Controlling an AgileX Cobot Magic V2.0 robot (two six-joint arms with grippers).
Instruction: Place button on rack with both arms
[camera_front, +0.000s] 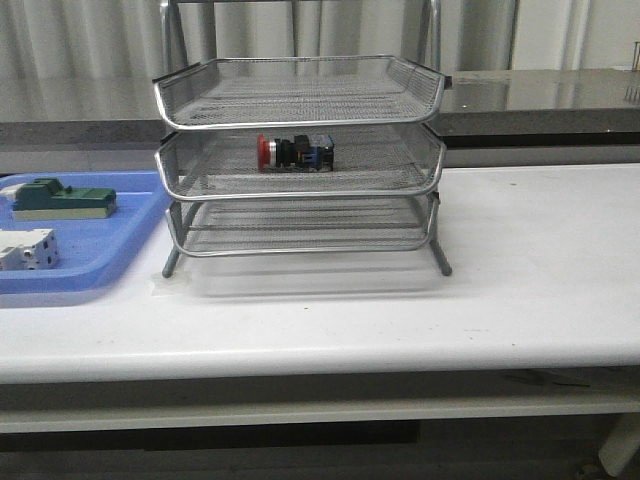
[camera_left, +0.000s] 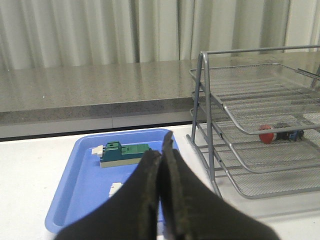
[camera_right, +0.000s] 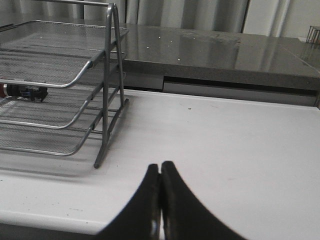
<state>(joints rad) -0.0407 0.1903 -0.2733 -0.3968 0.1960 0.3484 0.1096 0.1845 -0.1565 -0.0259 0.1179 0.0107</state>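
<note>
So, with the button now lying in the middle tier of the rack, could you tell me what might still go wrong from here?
1. The button lies on its side on the rack's middle tier; being cylindrical, it might roll if the rack is bumped.
2. The left gripper is shut in front of the blue tray; reaching in low could knock the green block.
3. The right gripper sits well clear of the rack; swinging toward it could shift the rack.

The rack (camera_front: 300, 110) is shiny wire-mesh metal; the blue tray (camera_front: 120, 250) looks smooth plastic; the table (camera_front: 520, 280) is matt white.
</note>
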